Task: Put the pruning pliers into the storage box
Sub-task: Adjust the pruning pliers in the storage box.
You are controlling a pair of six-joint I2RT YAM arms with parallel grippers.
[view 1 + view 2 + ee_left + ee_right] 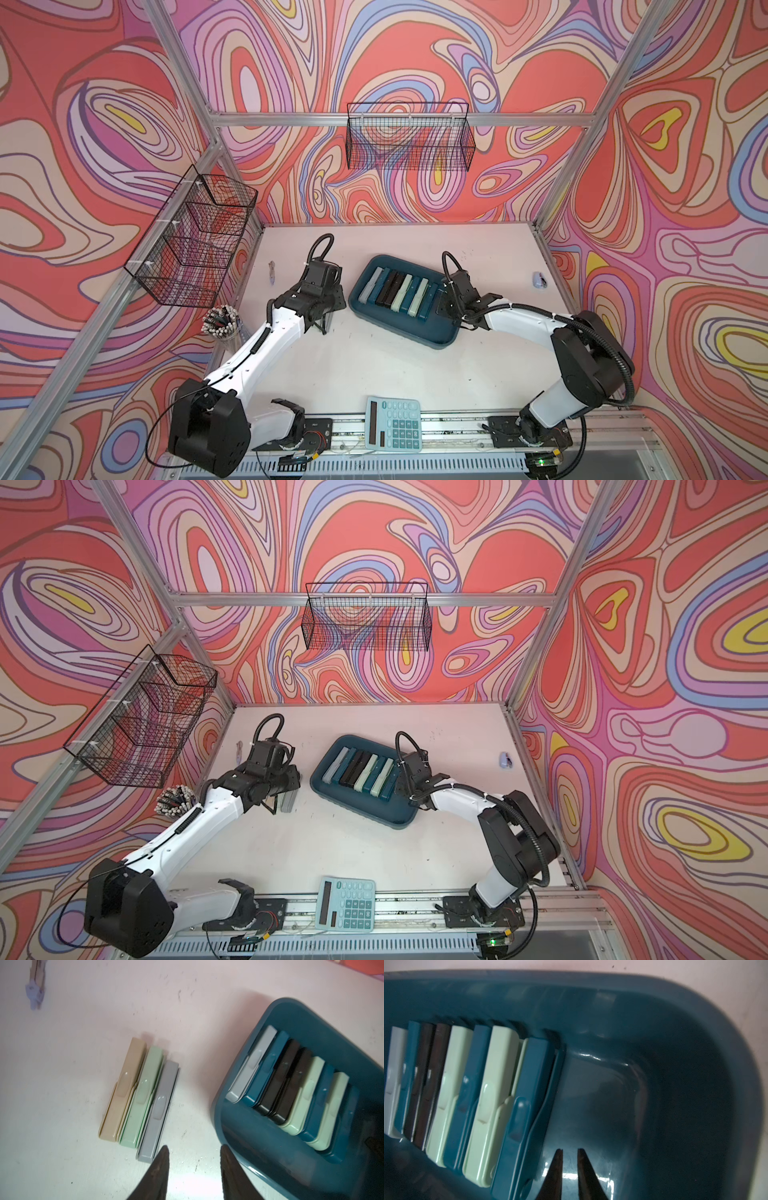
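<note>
The dark teal storage box lies mid-table, holding a row of several pruning pliers in grey, teal, black and pale green. My right gripper hangs low inside the box over its bare floor, beside the last teal pliers. Its jaws are nearly together, with nothing between them. Three more pliers lie side by side on the table: beige, green and grey. My left gripper is open and empty, between the grey pliers and the box wall.
A teal calculator lies at the front edge. A cup of pencils stands at the left. A small peg lies at the back left, a lilac object at the right. Black wire baskets hang on the walls.
</note>
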